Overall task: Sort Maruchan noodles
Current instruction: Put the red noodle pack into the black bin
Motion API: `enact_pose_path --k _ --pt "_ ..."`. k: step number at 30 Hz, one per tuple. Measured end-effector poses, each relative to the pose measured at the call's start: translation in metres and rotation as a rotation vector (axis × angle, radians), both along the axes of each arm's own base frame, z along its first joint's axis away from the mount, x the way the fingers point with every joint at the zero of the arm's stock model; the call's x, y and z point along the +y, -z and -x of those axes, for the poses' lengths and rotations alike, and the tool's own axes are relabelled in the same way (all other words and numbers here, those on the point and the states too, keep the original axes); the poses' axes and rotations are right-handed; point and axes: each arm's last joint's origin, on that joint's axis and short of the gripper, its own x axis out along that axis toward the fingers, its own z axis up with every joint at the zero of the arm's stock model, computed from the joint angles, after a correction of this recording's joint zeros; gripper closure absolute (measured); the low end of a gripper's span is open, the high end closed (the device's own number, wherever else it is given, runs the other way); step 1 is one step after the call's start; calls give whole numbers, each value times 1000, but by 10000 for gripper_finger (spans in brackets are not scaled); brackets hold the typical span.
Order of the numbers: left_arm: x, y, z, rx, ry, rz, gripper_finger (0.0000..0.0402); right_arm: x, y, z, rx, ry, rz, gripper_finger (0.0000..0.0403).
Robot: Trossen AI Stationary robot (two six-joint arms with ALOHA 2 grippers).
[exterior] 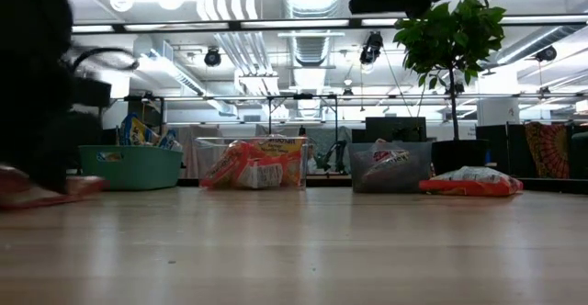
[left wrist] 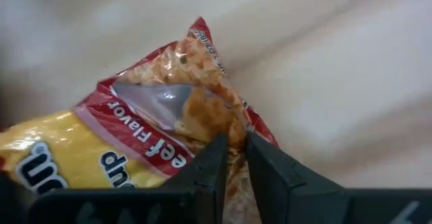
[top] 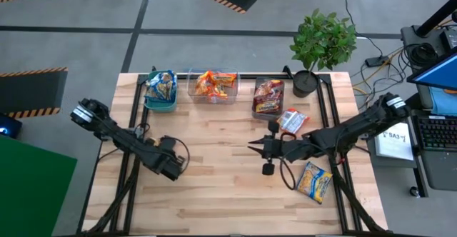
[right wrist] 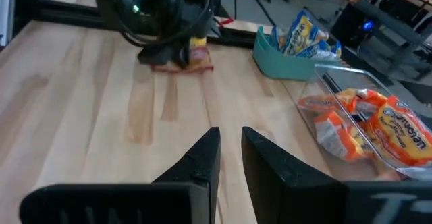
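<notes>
Left wrist view: my left gripper (left wrist: 233, 158) pinches a red-and-yellow noodle packet (left wrist: 128, 150) reading "ef Flavor", low on the counter (top: 214, 187). My right gripper (right wrist: 229, 158), narrow and empty, hovers mid-counter.

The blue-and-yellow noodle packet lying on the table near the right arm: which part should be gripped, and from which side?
Grip the blue-and-yellow packet at a short sealed end, coming down from above with the right hand. It lies flat on the table, so a level approach would probably only push it; the thin end should pinch more easily than the full middle.
</notes>
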Motion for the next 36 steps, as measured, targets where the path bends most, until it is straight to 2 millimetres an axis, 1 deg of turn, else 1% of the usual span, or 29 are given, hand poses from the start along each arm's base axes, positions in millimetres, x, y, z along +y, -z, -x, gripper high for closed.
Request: enact_pose_path --k 2,4,6,9,11,14,16,18,20,22,28,32,36 --pt "-6 -5 -16 -114 55 -9 359 -1 2 1 6 0 3 351" --pt "-10 -15 -34 -228 143 -75 359 -1 3 1 4 0 1 351" --pt "-16 -30 -56 -341 275 -152 359 -1 4 1 10 0 4 351" --pt "-21 -56 -85 -395 503 -268 359 -1 5 0 10 4 0 351" --pt "-23 -74 -98 -390 618 -318 359 -1 5 0 1 6 -7 351" --pt "-25 -96 -109 -345 779 -334 360 -1 5 -1 1 11 -11 351" --pt "-27 -103 -109 -269 924 -298 360 0 5 -1 -2 12 -13 351" --pt "-29 -106 -107 -211 1039 -231 361 -1 5 -1 -3 12 -12 351" --pt "-29 -103 -101 -135 1092 -159 361 0 5 -1 -1 12 -9 351" --pt "-26 -98 -94 -54 1085 -90 361 0 6 -1 2 12 -6 351" --pt "-12 -74 -67 165 913 -11 361 0 6 -1 2 12 -6 351" --pt "-7 -47 -51 223 837 78 361 0 6 -1 1 14 -10 351" --pt "-2 -23 -40 208 785 112 361 0 6 -1 2 14 -10 351"
